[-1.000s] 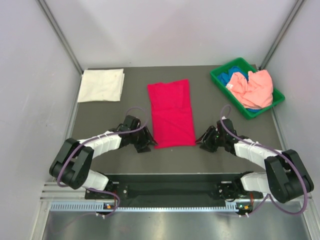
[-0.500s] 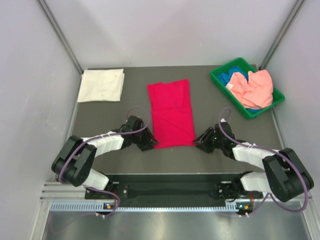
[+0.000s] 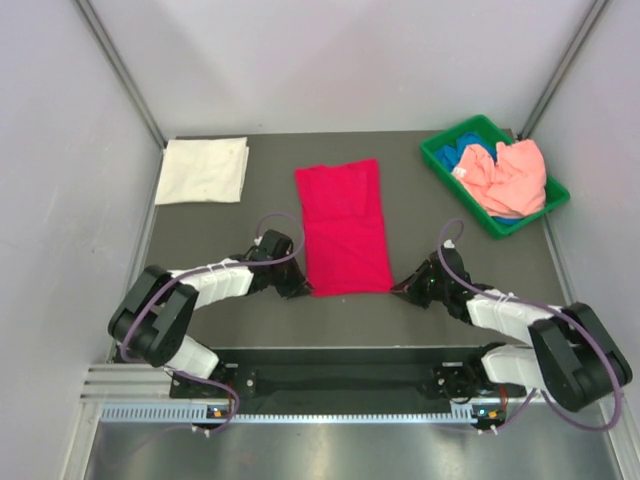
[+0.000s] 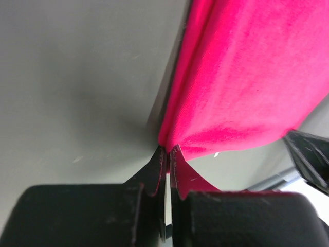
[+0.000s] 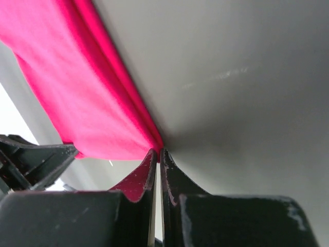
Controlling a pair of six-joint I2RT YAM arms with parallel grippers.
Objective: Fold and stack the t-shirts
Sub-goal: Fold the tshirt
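Left gripper [image 4: 167, 150], right gripper [image 5: 157, 153] — clamped t-shirt [image 3: 343, 228]

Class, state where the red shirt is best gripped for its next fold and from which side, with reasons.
The two near corners, each taken low from its own side. The red shirt lies flat as a long strip running away from the arms, so pinching both corners should lift the near end evenly. The left gripper and right gripper are shut there.
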